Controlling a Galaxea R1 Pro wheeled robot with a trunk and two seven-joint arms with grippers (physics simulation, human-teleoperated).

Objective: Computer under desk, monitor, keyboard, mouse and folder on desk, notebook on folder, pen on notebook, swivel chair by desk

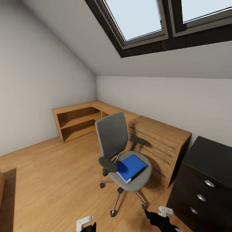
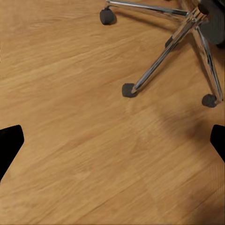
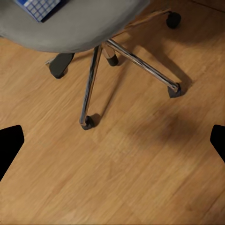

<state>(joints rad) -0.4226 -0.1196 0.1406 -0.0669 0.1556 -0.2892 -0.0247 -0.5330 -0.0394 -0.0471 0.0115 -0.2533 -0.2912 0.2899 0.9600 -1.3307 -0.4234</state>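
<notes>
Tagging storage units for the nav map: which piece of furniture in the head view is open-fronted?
The light-wood corner shelf unit against the far walls: bare open shelves. The light-wood dresser and dark drawer unit have closed drawer fronts.

Bright, even daylight comes from the skylights (image 1: 154, 22) at twelve o'clock in the head view; the render is clean, with no glare; straight lines bow towards the edges, a wide-angle stretch; the swivel chair (image 1: 124, 154) throws a soft shadow on the wood floor (image 1: 48, 180); both wrist views are sharp, the chair's shadow diffuse.
</notes>
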